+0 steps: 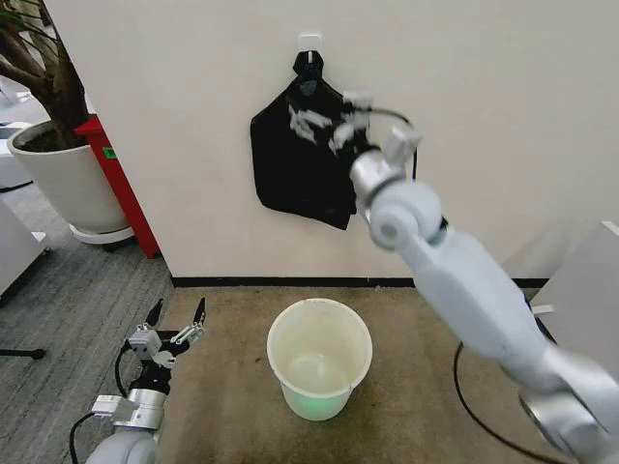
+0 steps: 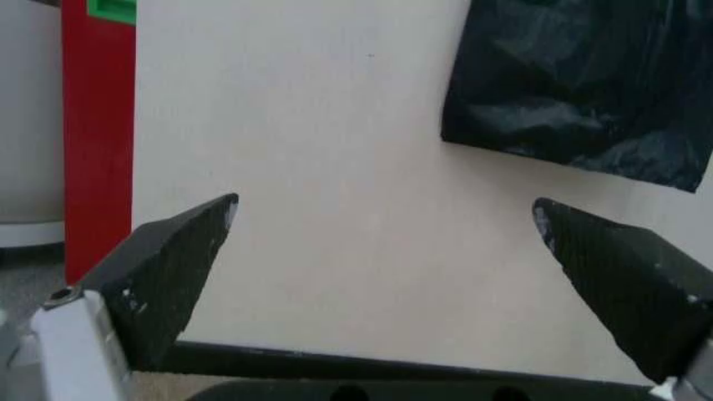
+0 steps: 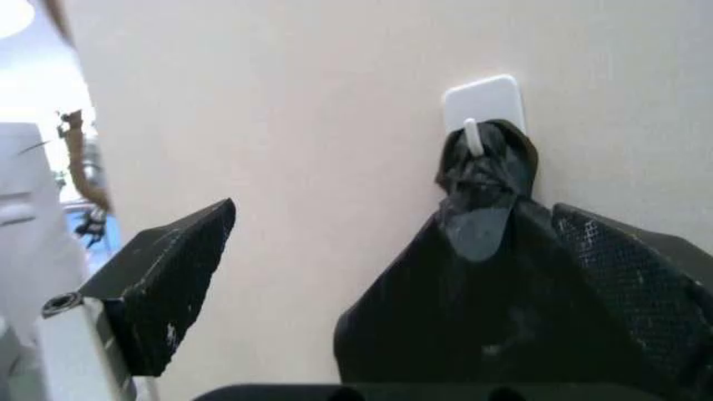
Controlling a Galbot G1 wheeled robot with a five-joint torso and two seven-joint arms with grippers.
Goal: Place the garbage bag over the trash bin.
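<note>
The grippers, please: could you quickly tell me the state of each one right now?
Left gripper: open, empty, low beside the bin.
Right gripper: open, holding nothing, raised at the black bag hanging on the wall hook.

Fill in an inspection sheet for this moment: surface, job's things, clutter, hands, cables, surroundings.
Surface: brown floor, bare around the bin.
Job's things: bin upright, unlined; black bag bundle hanging from a wall hook.
Clutter: nothing seen.
Hands: right hand open, raised at the bundle; left hand open, low, left of the bin.
Cables: black cable on the floor by the right arm.
Surroundings: cream wall, plant pot, red post.
</note>
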